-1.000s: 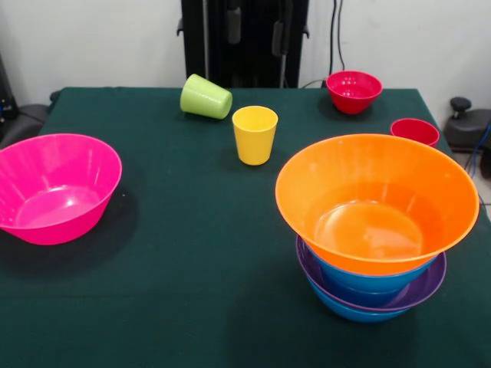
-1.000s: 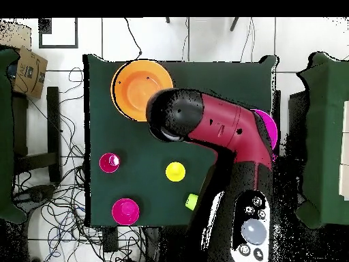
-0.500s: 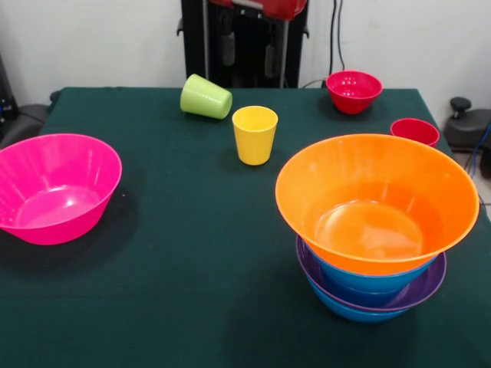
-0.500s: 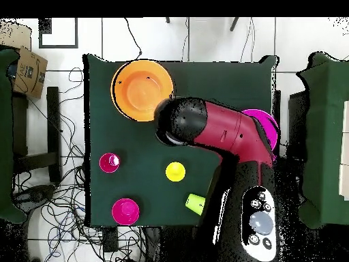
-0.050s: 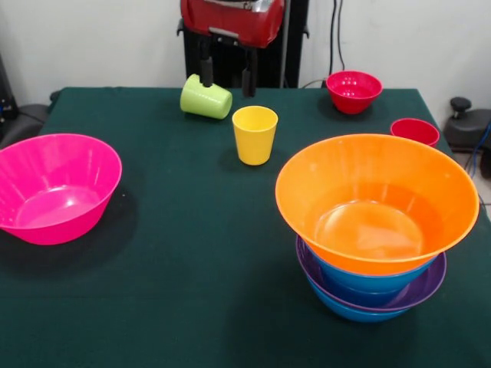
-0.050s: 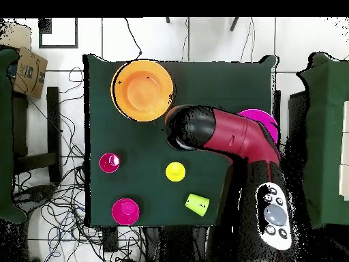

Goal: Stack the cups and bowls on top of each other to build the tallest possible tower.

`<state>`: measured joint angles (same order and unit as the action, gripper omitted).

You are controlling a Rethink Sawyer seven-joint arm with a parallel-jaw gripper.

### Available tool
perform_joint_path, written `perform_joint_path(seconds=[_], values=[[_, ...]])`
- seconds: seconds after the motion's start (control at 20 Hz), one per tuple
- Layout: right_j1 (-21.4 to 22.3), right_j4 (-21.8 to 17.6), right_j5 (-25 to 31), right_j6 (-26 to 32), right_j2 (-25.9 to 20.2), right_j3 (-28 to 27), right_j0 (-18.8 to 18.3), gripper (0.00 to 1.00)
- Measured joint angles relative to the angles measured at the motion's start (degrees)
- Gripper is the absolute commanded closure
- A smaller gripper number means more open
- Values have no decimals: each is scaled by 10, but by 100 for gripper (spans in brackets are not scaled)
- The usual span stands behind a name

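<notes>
The tower (image 5: 376, 230) stands near the front right corner of the dark green tabletop (image 5: 192, 253) in the front view: a blue bowl (image 5: 345, 307) lowest, a purple bowl (image 5: 414, 291) nested in it, a second blue bowl (image 5: 368, 280) inside that, and the wide orange bowl (image 5: 376, 199) seated on top, upright. The orange bowl holds nothing; its glossy floor is bare. In the overhead view only the orange bowl (image 6: 142, 89) shows of this pile.

The large pink bowl (image 5: 54, 188) sits upright and empty at the left edge, well apart from the tower. The yellow cup (image 5: 255, 134) stands upright near the middle of the far half, empty as far as its rim shows. The lime green cup (image 5: 205, 97) lies tipped on its side just behind and to the left of the yellow cup, not touching it. The small red bowl (image 5: 354, 91) sits upright near the far right corner, and the red cup (image 5: 415, 131) stands at the right edge, partly hidden behind the orange bowl's rim.

The claw (image 5: 228, 71) hangs from the red arm (image 6: 232, 136) high above the middle of the table, its two dark fingers (image 5: 205, 70) spread apart with nothing between them. One finger overlaps the lime green cup's upper edge in the front view; it does not touch the cup.
</notes>
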<state>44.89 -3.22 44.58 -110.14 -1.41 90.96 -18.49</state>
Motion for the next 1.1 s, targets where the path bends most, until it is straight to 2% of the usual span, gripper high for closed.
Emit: perform_joint_path(seconds=[0.5,1.1], values=[[2,-56,-1,0,-77,43,-60,0],[6,-97,-1,0,-163,92,-82,0]])
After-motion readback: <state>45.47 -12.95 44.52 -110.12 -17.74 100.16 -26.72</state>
